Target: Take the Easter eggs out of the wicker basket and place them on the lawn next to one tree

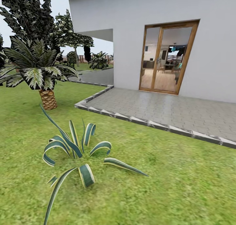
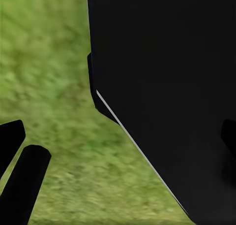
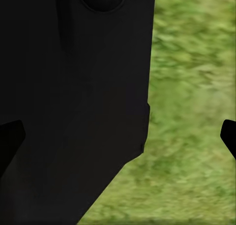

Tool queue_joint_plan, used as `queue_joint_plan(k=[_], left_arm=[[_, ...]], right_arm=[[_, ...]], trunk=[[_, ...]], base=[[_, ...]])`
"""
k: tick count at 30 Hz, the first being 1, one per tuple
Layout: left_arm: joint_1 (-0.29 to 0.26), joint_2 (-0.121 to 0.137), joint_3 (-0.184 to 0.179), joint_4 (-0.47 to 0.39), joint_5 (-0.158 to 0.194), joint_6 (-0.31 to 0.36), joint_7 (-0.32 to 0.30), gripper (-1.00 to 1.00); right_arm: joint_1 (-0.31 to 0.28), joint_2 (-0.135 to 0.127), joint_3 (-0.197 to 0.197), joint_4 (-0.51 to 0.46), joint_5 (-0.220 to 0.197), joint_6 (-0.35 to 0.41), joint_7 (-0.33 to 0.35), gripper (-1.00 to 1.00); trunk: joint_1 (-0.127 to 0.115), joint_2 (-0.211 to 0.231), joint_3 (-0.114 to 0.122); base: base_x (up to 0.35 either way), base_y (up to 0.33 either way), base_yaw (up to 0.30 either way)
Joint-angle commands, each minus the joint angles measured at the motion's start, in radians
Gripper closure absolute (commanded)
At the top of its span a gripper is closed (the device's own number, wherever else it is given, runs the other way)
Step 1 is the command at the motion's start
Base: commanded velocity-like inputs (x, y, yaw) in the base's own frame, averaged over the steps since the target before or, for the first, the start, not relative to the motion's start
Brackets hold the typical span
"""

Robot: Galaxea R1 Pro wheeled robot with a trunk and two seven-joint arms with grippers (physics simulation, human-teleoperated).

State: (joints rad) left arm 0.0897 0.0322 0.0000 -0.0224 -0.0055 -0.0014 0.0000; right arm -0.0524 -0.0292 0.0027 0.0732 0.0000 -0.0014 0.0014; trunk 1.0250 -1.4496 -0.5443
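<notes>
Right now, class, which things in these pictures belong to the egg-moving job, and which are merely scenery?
Belongs to the job:
- the lawn

Merely scenery:
- striped agave plant
- small palm
- dark leafy tree
- paved patio
- house wall
- glass door

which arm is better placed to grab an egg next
Neither yet. The head view shows mottled green lawn, a striped spiky plant and grey paved patio. Both wrist views show grass beside dark robot body; left gripper and right gripper look open and empty.
</notes>
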Motion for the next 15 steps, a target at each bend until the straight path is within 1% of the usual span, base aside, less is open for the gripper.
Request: queue_joint_plan(k=[1,3,5,15], left_arm=[[0.001,0.0,0.0,-0.002,-0.001,0.0,0.0,-1.0],[0.001,0.0,0.0,-0.002,-0.001,0.001,0.0,-1.0],[0.001,0.0,0.001,-0.002,-0.001,0.002,0.0,-1.0],[0.001,0.0,0.002,-0.002,-0.001,0.004,0.0,-1.0]], right_arm=[[-0.001,0.0,0.0,0.002,-0.001,0.0,0.0,-1.0],[-0.001,0.0,0.0,0.002,-0.001,-0.001,0.0,-1.0],[-0.001,0.0,0.0,0.002,-0.001,-0.001,0.0,-1.0],[-0.001,0.0,0.0,0.002,-0.002,0.0,0.0,-1.0]], trunk=[[0.0,0.0,-0.001],[0.0,0.0,-0.001],[0.0,0.0,-0.001],[0.0,0.0,-0.001]], base=[[0.0,0.0,0.0],[0.05,0.052,0.0],[0.17,0.178,0.0],[0.227,0.25,0.0]])
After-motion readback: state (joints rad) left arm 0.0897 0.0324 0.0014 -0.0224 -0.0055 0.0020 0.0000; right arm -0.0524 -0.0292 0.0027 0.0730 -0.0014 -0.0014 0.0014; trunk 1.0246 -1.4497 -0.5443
